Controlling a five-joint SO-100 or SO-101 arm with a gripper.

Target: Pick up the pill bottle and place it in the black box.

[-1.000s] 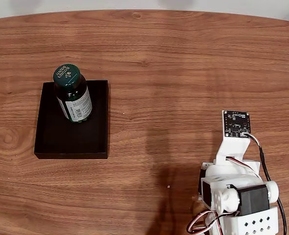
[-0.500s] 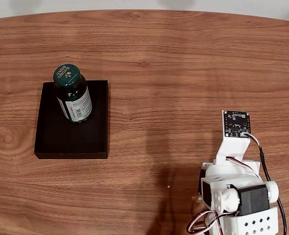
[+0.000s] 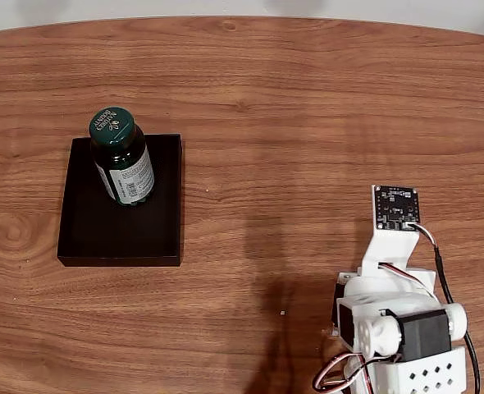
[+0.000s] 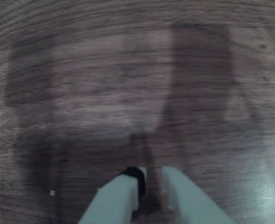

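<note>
One pill bottle (image 3: 122,158) stands in the black box (image 3: 90,234), well apart from the pressed-together hand (image 4: 151,179).

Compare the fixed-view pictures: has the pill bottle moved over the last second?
No. The pill bottle stands at the same back spot inside the black box.

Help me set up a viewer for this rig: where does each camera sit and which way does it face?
Fixed view: high above, looking down on the wooden table, the green-capped pill bottle standing in the shallow black box, and the folded white arm.
Wrist view: on the arm, facing bare tabletop close up; the white gripper enters from below.
Shared: the table.
</note>
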